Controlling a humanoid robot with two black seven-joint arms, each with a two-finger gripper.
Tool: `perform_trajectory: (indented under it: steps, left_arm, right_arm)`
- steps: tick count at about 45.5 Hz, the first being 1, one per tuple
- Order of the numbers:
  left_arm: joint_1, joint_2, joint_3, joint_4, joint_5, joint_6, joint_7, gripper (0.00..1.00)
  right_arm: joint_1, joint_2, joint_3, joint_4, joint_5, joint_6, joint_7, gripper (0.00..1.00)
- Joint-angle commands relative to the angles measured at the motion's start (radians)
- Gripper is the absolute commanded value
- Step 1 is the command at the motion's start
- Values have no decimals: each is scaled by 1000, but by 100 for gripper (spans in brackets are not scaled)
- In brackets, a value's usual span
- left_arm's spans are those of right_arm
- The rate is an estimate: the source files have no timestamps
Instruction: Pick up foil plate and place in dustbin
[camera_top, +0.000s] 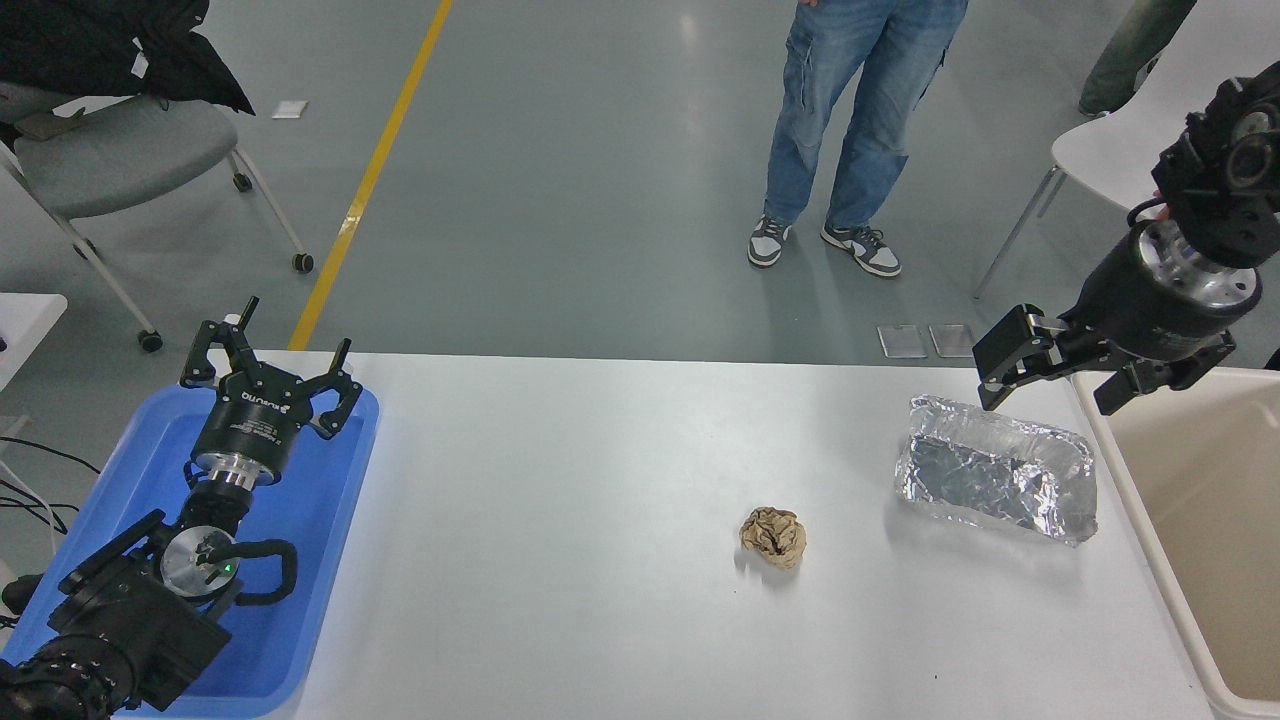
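The foil plate (996, 480) lies on the table (600, 500) near its right end, just left of the dustbin (1130, 500), its long side slightly skewed and its crinkled inside facing up. The right hand (1058, 378) hangs over the plate's far right corner, clear of the foil, with its black fingers (1005, 362) spread apart and nothing between them. Its arm comes in from the upper right edge, slanting down and leftward, the silver wrist ring just above the dustbin's far corner. The dustbin stands against the table's right edge, and what shows of its beige inside is bare. A small brown paper ball (773, 537) sits on the table well left of the plate, nearer the camera. At the table's left end lies a blue tray (330, 500); the left arm is parked over it, pointing away, and the left hand (270, 365) has its fingers splayed wide and empty above the tray's far rim. Beyond the table is a grey floor with a yellow line (375, 170). A person (850, 130) in jeans and sneakers stands there, a wheeled grey chair (110, 150) is at the upper left, and a white chair (1120, 140) at the upper right.
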Motion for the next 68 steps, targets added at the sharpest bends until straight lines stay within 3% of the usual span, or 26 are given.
perform_trajectory:
  steps: [1, 55, 68]
  left_arm:
    - [1, 0, 0, 0, 0, 0, 0, 100]
    - [-1, 0, 0, 0, 0, 0, 0, 100]
    - [-1, 0, 0, 0, 0, 0, 0, 100]
  right_arm:
    - [0, -1, 0, 1, 0, 0, 0, 100]
    - [-14, 3, -11, -18, -3, 0, 0, 100]
    - [-59, 0, -34, -131, 17, 0, 2, 100]
